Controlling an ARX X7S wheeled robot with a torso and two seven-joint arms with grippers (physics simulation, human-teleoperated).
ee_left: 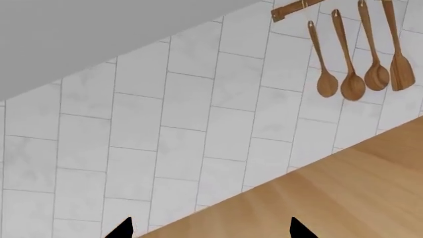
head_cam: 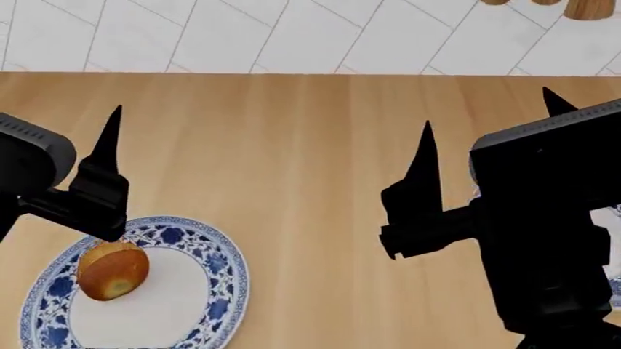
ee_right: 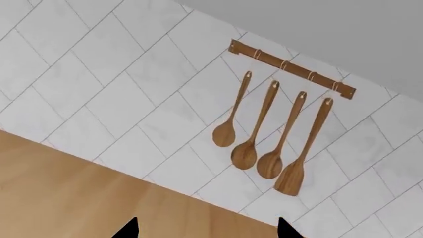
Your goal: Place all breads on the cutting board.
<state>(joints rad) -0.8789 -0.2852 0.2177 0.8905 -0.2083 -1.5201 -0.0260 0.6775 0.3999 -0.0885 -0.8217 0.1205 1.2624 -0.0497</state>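
Note:
One golden-brown bread point(head_cam: 113, 270) lies on a blue-and-white plate point(head_cam: 209, 291) at the near left of the light wood countertop point(head_cam: 291, 160). The cutting board is out of view. My left gripper point(ee_left: 210, 229) is open with nothing between its tips; one of its fingers point(head_cam: 109, 145) rises just above and behind the bread, apart from it. My right gripper point(head_cam: 490, 131) hovers over the counter's right side, also open and empty, its black tips wide apart in the right wrist view point(ee_right: 206, 229). Both wrist views face the tiled wall and see no bread.
A white tiled wall point(head_cam: 291, 36) backs the counter. Wooden spoons and a spatula point(ee_right: 264, 144) hang on a rail point(ee_right: 290, 69) there, also seen in the left wrist view point(ee_left: 360, 59). The rim of a second patterned plate point(head_cam: 613, 247) peeks from behind my right arm.

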